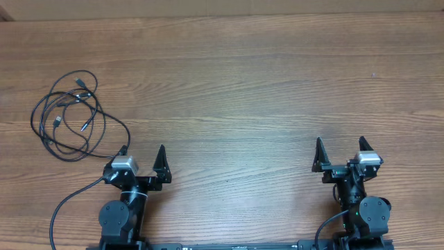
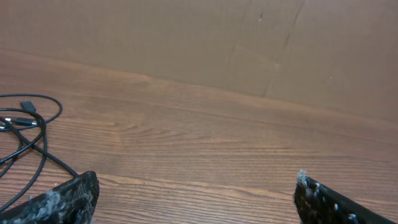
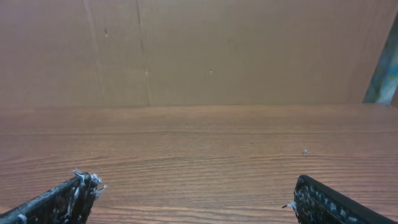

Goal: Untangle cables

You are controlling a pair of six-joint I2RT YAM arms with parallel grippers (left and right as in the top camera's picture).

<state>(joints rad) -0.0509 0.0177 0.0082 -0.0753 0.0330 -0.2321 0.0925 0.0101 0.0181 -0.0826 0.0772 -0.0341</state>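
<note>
1. Black cables (image 1: 69, 114) lie in a loose heap at the middle left of the overhead frame, flat on the wooden table (image 1: 243, 83). Nothing holds them. They rest as slack cords do, in overlapping loops that cross one another several times.
2. The heap is close to round, yet stretched a little along a diagonal from upper left to lower right. At the lower right end one wide loop reaches out to just beside the outer finger of the left gripper (image 1: 143, 149).
3. Small silvery plug tips sit inside the loops, near the heap's middle and top. They are too small to tell which way each one points.
4. In the left wrist view the cables (image 2: 31, 134) show at the left edge, one strand running down toward the left gripper (image 2: 194, 180). Its jaws are spread wide and empty.
5. The right gripper (image 1: 340, 141) stands at the lower right of the overhead frame, well apart from the heap. Its jaws are also released, with only bare wood ahead of the right gripper (image 3: 193, 182) in its own view.
6. Both arms appear parked low by their bases, fingers aimed toward the top of the frame. This looks like a ready pose, and the untangling seems not yet begun.
7. Judging by position, the left arm is better placed for a first grasp.
</note>
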